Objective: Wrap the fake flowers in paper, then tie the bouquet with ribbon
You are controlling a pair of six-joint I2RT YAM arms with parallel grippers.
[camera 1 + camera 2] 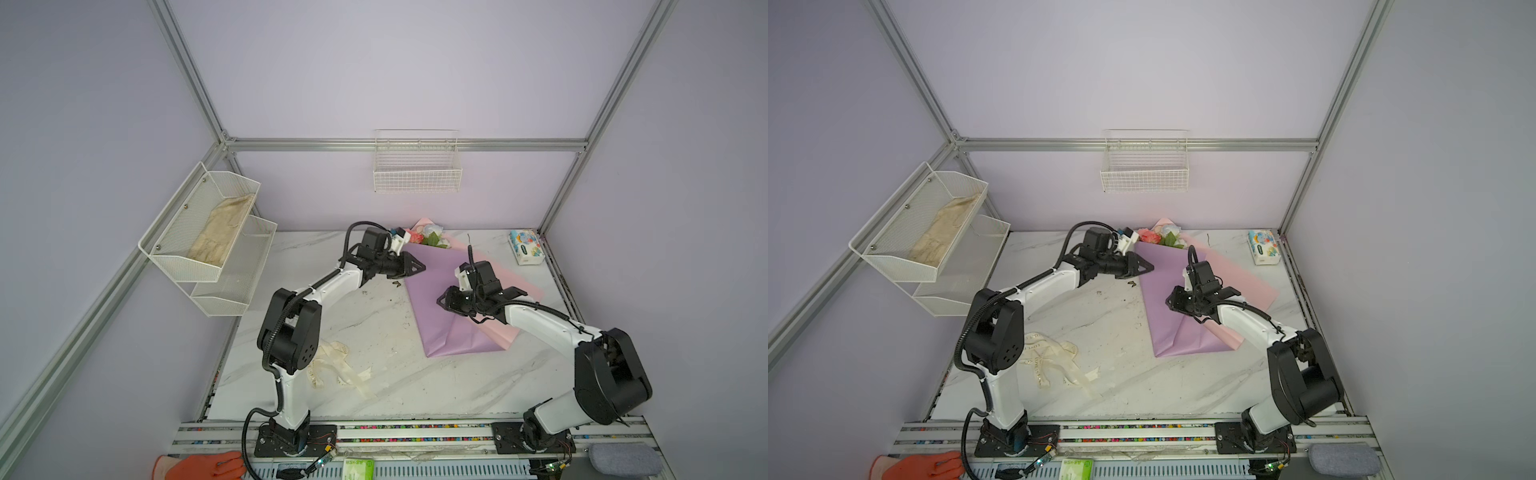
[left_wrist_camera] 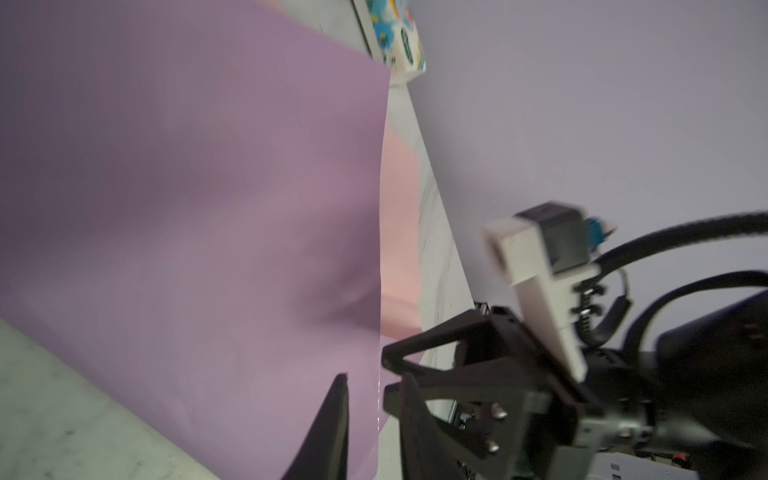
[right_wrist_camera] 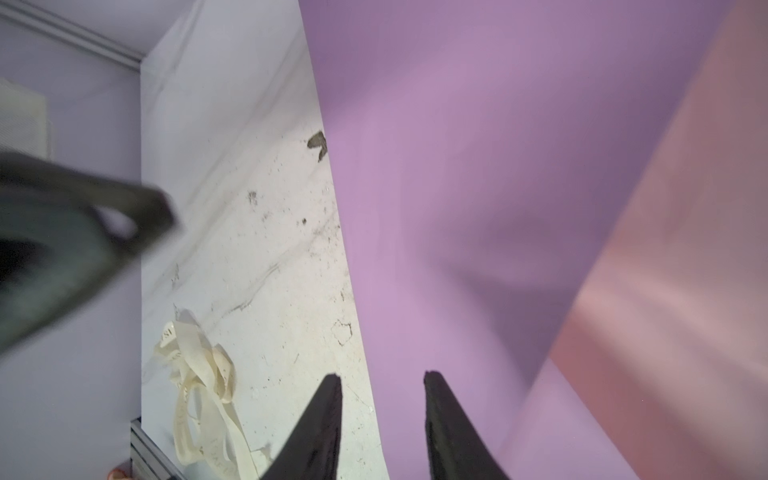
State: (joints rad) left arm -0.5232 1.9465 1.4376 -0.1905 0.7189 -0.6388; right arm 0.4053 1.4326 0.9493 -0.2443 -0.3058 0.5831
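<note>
Lilac paper wraps the bouquet of fake flowers (image 1: 440, 336), lying on the table (image 1: 374, 328) lengthwise, heads far, between the left gripper (image 1: 420, 266) at its left edge, grip impossible to tell, and the right gripper (image 1: 440, 300), jaws apart, over its middle

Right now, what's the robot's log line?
bouquet: wrapped, untied | ribbon: loose on table | right fingers: open | left fingers: at paper edge

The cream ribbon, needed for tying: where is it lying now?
In both top views the cream ribbon lies loose on the table's front left, beside the left arm, apart from the lilac paper.
</note>
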